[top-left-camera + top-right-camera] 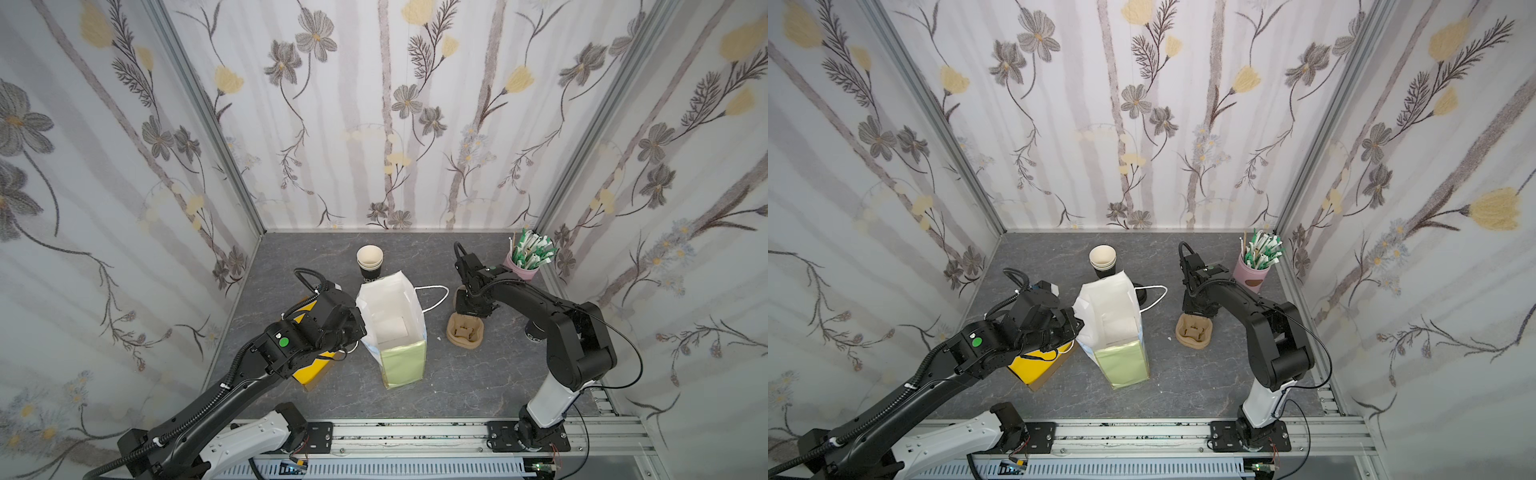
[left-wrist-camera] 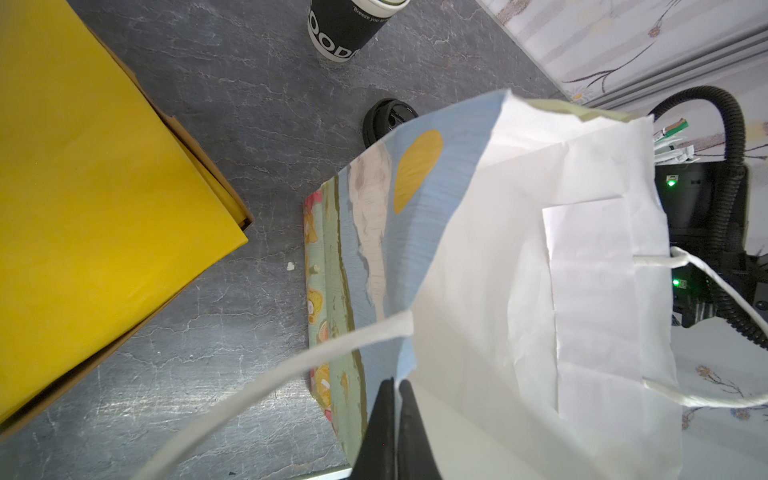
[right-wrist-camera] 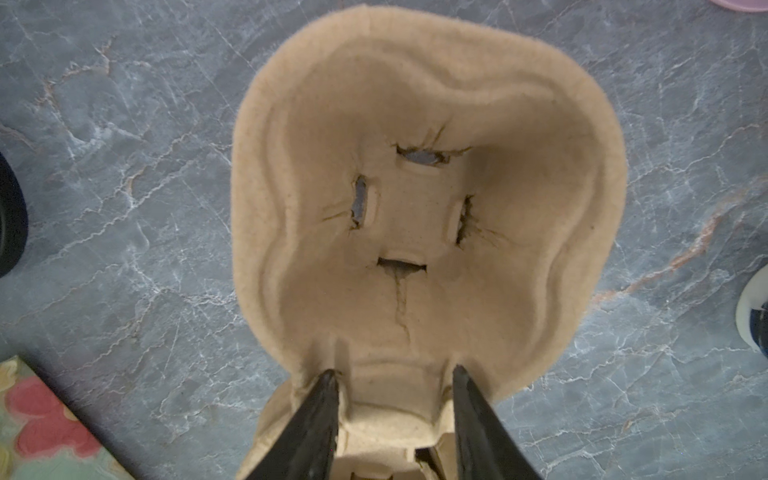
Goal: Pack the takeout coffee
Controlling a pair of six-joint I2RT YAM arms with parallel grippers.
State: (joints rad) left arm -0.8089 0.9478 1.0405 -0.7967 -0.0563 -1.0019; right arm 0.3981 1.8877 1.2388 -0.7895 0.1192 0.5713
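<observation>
With the left gripper [image 2: 395, 386] clamped on the rim of the paper bag [image 1: 405, 361] and the right gripper [image 3: 394, 370] jaws apart at the middle bridge of the pulp cup carrier [image 3: 415, 104], readying the carrier seems to be the step in hand, and next the coffee cup [image 1: 533, 333], half-hidden beside the right arm [image 1: 561, 320], likely needs a level grasp.

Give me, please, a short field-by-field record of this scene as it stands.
left gripper: shut on the rim of the paper bag
paper bag: upright, mouth open, no cup seen inside
right gripper: open, jaws astride the middle bridge of the pulp cup carrier
pulp cup carrier: on the table, visible well empty
stack of lidless cups: behind the bag
black lid: loose on the table behind the bag
yellow box: beside the bag, under the left arm
</observation>
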